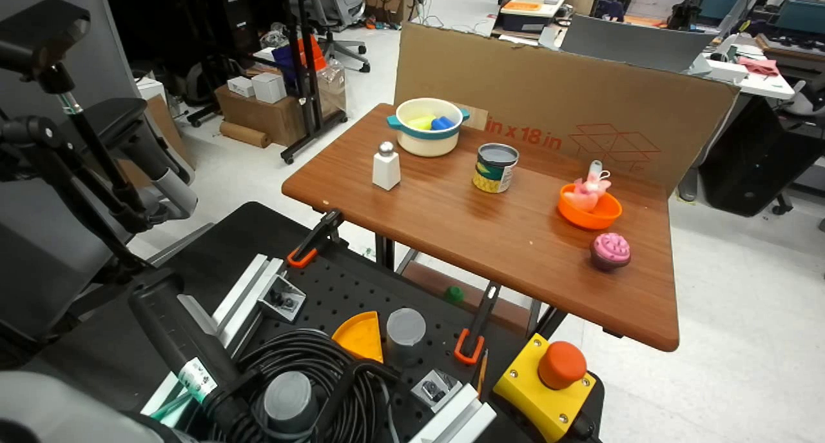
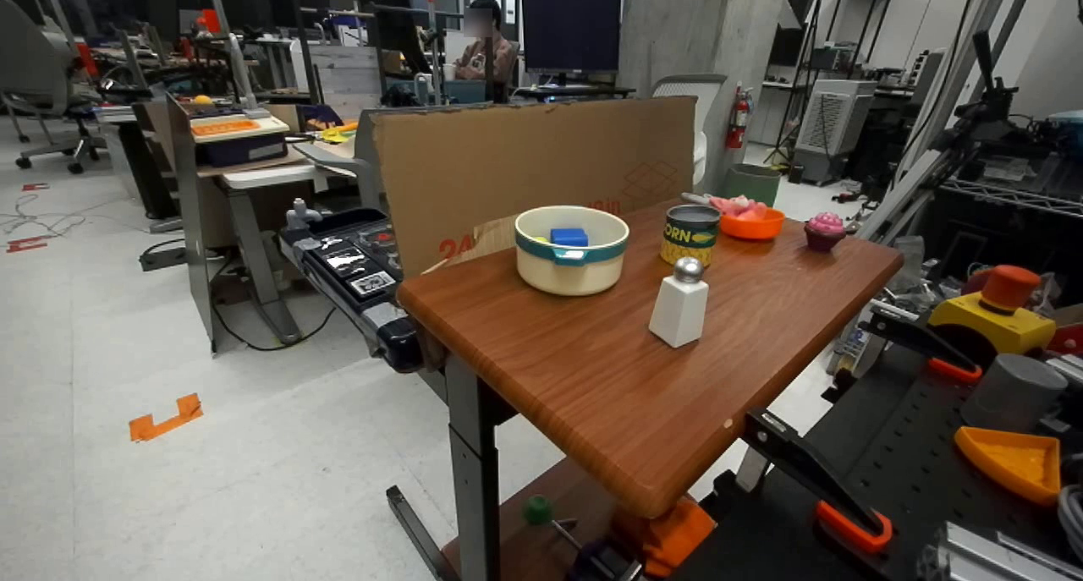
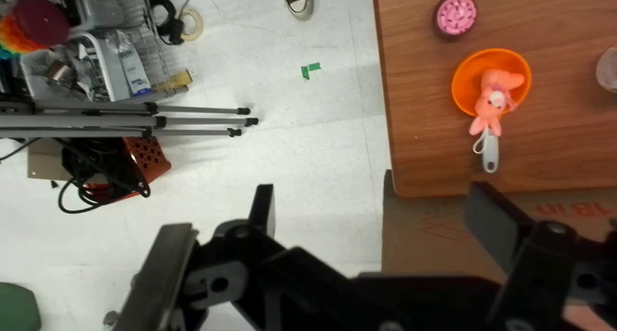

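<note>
Bowl (image 3: 466, 83): orange, round, shallow. Pink toy (image 3: 490, 105): lying in the bowl, overhanging its rim. Hand (image 3: 372, 201): spread wide, holding nothing.

The brown wood-grain tabletop (image 1: 445, 227) carries a teal-banded cream pot (image 1: 427, 147); a silver-topped white shaker (image 1: 387, 172) standing upright near it; a corn can (image 1: 494, 169); an orange bowl (image 1: 585, 220); a pink-topped cupcake (image 1: 610, 251) near the bowl.
</note>
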